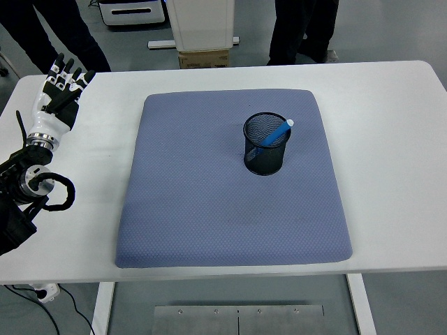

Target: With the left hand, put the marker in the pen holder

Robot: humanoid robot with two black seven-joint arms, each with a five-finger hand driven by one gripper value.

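A blue marker (276,133) with a white cap stands tilted inside the black mesh pen holder (265,144), its cap end leaning on the holder's right rim. The holder stands upright on the blue-grey mat (230,178), right of the mat's middle. My left hand (61,91) is at the table's far left, well away from the holder, fingers spread and pointing level toward the table's far edge, holding nothing. The right arm is out of view.
The mat covers the middle of the white table (391,139). Two people's legs (304,28) stand beyond the far edge, with a white cabinet (202,24) and a cardboard box between them.
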